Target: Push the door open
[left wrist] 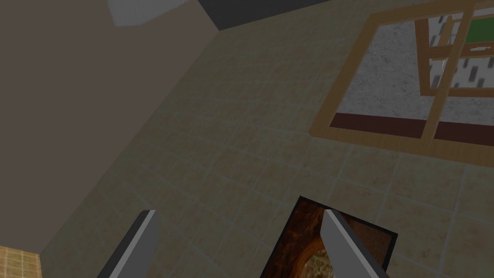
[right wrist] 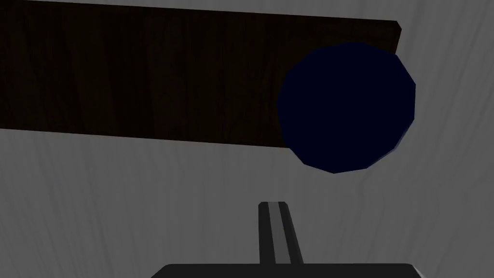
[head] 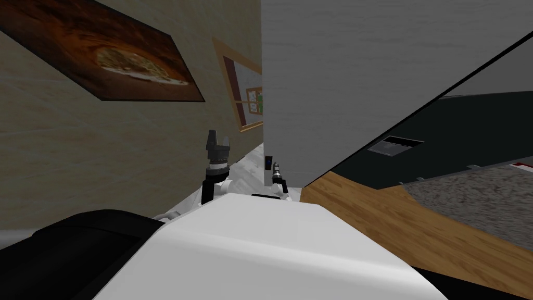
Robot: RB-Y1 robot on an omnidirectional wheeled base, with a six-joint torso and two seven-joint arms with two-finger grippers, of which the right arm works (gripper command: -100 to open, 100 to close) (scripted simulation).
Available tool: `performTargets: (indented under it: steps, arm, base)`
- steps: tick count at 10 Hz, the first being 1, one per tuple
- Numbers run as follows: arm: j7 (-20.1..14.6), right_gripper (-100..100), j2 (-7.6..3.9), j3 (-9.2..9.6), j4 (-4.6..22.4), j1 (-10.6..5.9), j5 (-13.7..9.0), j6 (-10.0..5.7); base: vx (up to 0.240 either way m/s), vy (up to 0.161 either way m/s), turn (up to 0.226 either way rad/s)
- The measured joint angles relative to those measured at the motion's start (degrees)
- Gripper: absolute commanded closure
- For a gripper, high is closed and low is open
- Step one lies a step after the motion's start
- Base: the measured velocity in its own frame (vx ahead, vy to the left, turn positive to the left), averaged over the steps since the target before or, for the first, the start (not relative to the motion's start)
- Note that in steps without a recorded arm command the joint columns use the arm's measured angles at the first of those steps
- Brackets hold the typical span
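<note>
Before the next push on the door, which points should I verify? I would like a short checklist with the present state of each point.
1. Fingers of the right end effector shut together for pushing: ok.
2. It aims at the bare grey door, beside the dark blue knob and not on it: ok.
3. Fingertips in contact with the door: cannot tell.
4. The left end effector is open and raised towards the tiled wall, away from the door: ok.
5. How far the door stands open: cannot tell.
</note>
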Motion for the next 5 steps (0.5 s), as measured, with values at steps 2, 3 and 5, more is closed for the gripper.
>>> performTargets:
  steps: [2,3,5]
  arm:
    - [1.44,-100,-0.46,2.32,-1.47,1.68,-0.87,-1.65]
    - [2.37,-100,-0.5,3.57,-2.38,2.69,-1.31,-2.41]
    - [3.6,-100,0.02,6.28,-3.21,4.16,-2.05,-4.58]
  base:
    - [-0.125,-0.043,-0.002]
    - [-0.112,-0.022,0.0]
    - [-0.095,-0.011,-0.003]
